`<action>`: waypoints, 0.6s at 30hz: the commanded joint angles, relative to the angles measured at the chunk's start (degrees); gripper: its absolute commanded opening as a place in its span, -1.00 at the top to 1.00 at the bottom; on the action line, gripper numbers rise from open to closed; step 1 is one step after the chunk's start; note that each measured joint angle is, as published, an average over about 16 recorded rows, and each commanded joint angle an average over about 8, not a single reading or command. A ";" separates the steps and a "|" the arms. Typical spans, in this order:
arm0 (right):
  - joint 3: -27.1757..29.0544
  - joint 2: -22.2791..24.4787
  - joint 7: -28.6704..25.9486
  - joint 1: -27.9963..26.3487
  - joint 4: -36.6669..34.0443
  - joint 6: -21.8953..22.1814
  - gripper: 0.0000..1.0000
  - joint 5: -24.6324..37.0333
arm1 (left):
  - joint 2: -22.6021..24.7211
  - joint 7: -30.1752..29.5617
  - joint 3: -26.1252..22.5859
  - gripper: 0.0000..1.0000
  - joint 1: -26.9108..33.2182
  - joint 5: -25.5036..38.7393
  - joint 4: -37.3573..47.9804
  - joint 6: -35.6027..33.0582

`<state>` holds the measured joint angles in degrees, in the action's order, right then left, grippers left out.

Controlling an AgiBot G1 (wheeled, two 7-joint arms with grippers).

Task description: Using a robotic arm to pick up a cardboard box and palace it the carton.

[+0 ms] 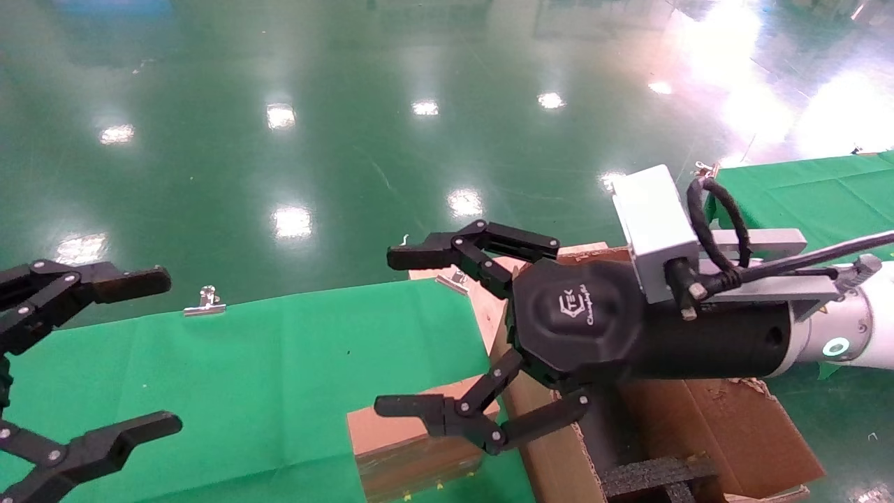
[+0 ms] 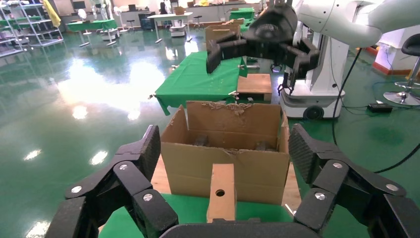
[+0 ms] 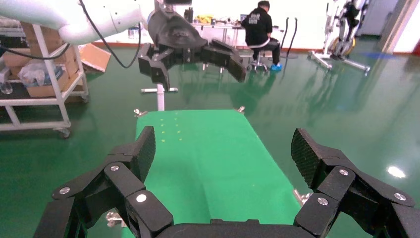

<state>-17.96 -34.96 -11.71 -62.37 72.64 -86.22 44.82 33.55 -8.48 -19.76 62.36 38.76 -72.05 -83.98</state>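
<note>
The small cardboard box (image 1: 401, 450) lies on the green table (image 1: 265, 377) at its near right edge, next to the carton (image 1: 726, 426). The carton is open, with black foam (image 1: 656, 478) inside. The robotic arm's right gripper (image 1: 401, 328) is open and empty, hovering above the box and the carton's left wall, pointing left. My left gripper (image 1: 164, 349) is open and empty over the table's left end. In the left wrist view the box (image 2: 221, 191) shows its round hole in front of the carton (image 2: 247, 171), between the open left gripper's (image 2: 225, 148) fingers but farther off. The right wrist view shows the open right gripper (image 3: 225, 151) over bare table; the box is hidden there.
Metal clips (image 1: 204, 302) hold the cloth at the table's far edge. A second green table (image 1: 803, 188) stands at the back right. Shiny green floor surrounds everything. A seated person (image 3: 260, 29) and a shelf cart (image 3: 34, 74) are far off.
</note>
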 commanded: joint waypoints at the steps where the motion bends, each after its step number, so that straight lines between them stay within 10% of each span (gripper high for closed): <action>1: -0.34 0.10 -0.17 0.14 -0.21 -0.03 -1.00 0.54 | 0.00 0.00 0.00 1.00 0.00 0.00 0.00 0.00; 18: -17.31 -6.76 -0.53 -14.64 -7.59 -4.32 -1.00 23.25 | 0.00 0.01 -0.01 1.00 0.01 -0.01 0.00 0.00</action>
<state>-35.07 -41.86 -12.04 -77.02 65.00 -90.44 67.89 33.55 -8.47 -19.77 62.36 38.75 -72.05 -83.98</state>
